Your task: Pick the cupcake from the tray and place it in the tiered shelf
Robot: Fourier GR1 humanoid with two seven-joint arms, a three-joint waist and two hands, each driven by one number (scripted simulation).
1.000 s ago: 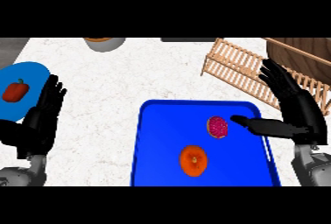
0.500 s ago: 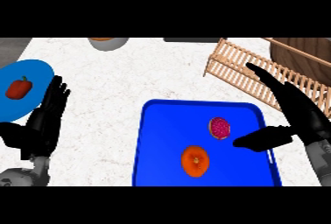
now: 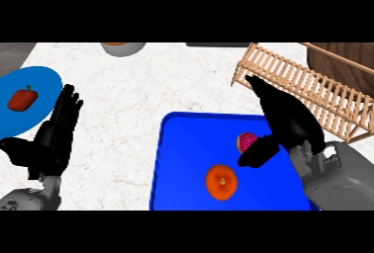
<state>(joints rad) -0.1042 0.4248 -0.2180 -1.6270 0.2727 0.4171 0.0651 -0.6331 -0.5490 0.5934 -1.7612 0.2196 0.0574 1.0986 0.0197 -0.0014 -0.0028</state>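
Blue tray point(image 3: 182, 163) is my landmark. The cupcake point(image 3: 246, 142), pink-topped, sits on it toward its right edge. My right hand point(image 3: 288, 121) hangs over that edge with fingers straight and released, thumb reaching down just beside the cupcake; I can't tell if it touches. Nothing grasped yet.

Risk, as I judge it: the thumb comes in from the side, so closing now could nudge the cupcake across the tray or tip it rather than pinch it. The hand also hides part of the cupcake, so I'd be judging the closure half blind.

An orange fruit point(image 3: 220, 182) lies on the tray, nearer me than the cupcake, apart from it. The wooden tiered shelf point(image 3: 314, 91) stands just beyond the tray's far right corner; its slatted rail faces the carry path and could catch the fingers.

Left of the tray: my left hand point(image 3: 55, 136), open, resting; a blue plate point(image 3: 22, 116) with a red pepper point(image 3: 23, 98). A bowl point(image 3: 122, 47) sits far beyond.
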